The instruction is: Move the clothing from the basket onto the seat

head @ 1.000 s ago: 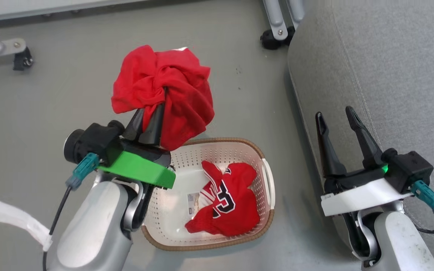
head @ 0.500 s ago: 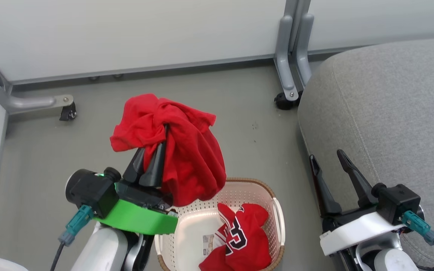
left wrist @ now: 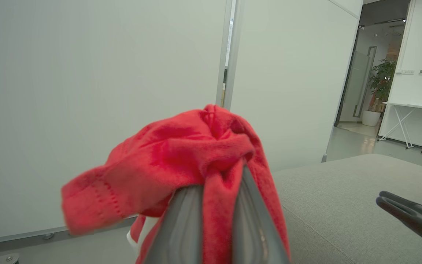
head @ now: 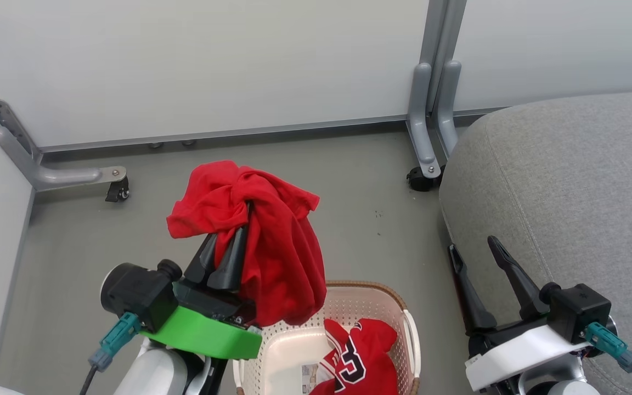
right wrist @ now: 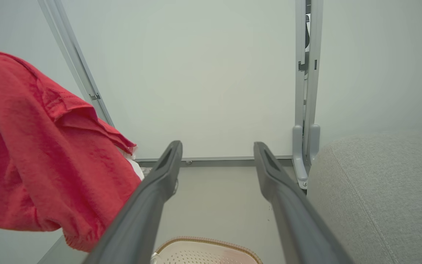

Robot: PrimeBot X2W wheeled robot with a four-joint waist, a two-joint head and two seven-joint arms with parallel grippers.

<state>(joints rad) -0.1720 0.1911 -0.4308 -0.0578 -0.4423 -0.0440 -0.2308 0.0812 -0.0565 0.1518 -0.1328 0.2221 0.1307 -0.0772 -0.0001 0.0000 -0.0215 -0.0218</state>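
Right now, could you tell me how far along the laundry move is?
Done: nothing lies on the grey sofa cushion yet. In hand: the left gripper is shut on the plain red shirt, outside the basket. Left: set it on the cushion, then move the numbered jersey from the basket.

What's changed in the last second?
The head camera has tilted up, bringing the wall into view; both tools have also risen. The left tool stays shut on the red shirt above the basket, the right tool stays open beside the seat, the jersey stays in the basket.

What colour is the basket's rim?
Brown, woven-look, on the cream perforated plastic basket; head view best.
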